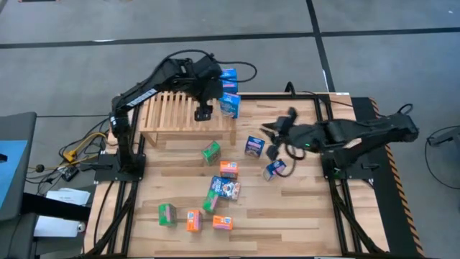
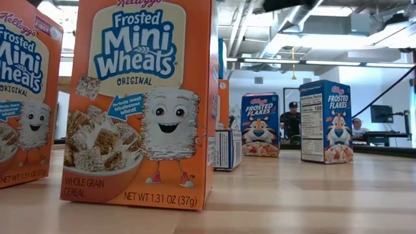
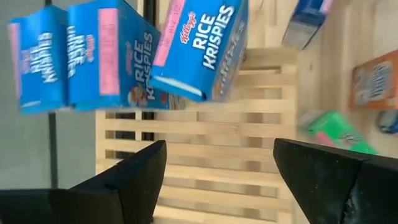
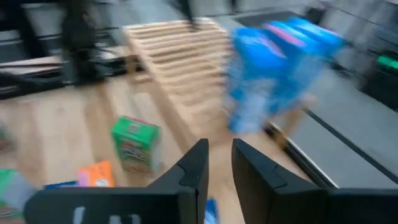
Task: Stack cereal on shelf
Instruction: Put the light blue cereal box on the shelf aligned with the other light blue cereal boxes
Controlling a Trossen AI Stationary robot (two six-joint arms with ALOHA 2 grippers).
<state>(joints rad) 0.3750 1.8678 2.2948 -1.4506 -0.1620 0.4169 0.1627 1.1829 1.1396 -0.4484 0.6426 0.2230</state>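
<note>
Low view is mostly blocked by two orange Mini Wheats boxes [image 2: 140, 104] standing against the lens; neither the shelf nor the left arm shows there, only a bit of the right gripper at the top edge. From above, the shelf [image 1: 172, 114], a pale slatted rack, sits at the table's far left, with blue Rice Krispies boxes [image 1: 229, 105] at its right end. Left gripper [image 1: 203, 112] hovers over the slats, fingers wide apart, holding nothing. Right gripper [image 1: 272, 132] hangs mid-table, fingers nearly together, empty. Other cereal boxes [image 1: 228, 170] lie scattered on the tabletop [image 1: 302, 208].
</note>
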